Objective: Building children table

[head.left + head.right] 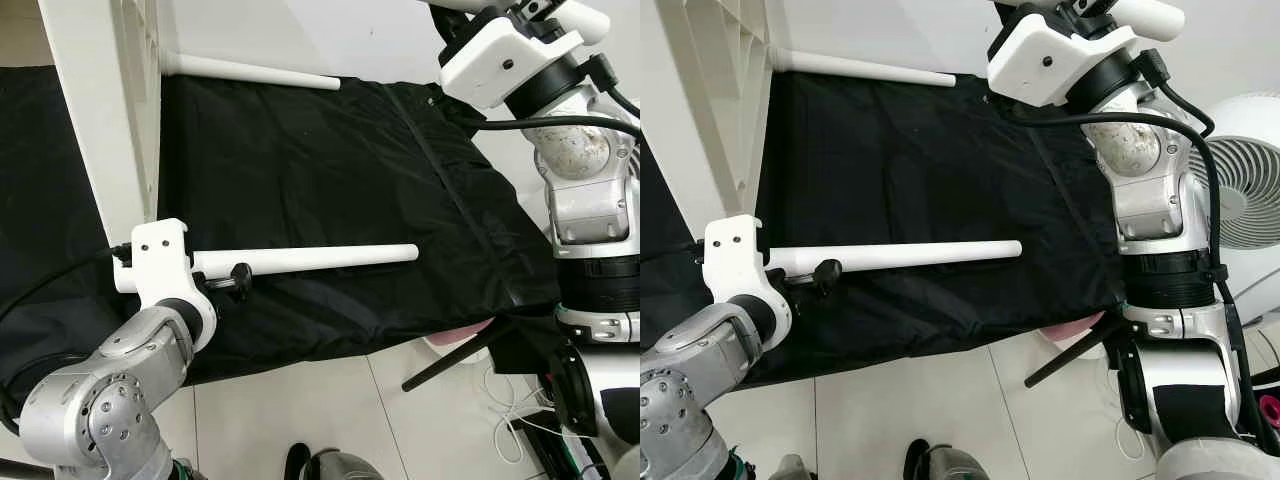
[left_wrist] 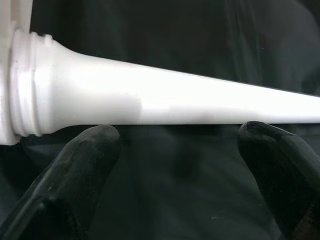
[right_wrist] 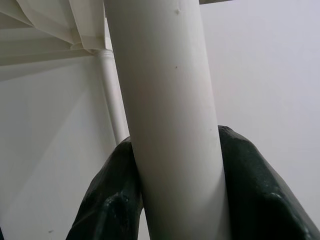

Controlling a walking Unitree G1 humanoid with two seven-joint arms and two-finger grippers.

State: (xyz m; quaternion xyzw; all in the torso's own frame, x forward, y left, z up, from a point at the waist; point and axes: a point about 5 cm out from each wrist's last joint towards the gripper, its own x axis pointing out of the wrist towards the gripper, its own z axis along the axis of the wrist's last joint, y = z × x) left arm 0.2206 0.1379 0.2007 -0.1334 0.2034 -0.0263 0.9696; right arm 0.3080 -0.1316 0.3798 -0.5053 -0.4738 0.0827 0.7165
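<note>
Where pale glossy floor tiles (image 1: 300, 400) meet a wrinkled black cloth (image 1: 330, 180), left end effector (image 2: 180, 150) near left, fingers (image 2: 85, 165) spread wide apart just beside, not closed on, a smooth white plastic table leg (image 1: 310, 259). Round, tapering, lying level over the cloth from left to right; ribbed threaded collar at its left end against the white tabletop (image 1: 100, 110), tipped on edge, cut off by the frame, with lattice openings. Farther back, second white leg (image 1: 255, 71) sticking rightward from the same panel, far edge of the cloth. Right end effector (image 3: 175, 165) far right, raised, clenched round a third thick white leg (image 3: 160, 100), matte with faint specks. Near right, white fan grille (image 1: 1240, 170), partly hidden behind the arm; loose cables below.
</note>
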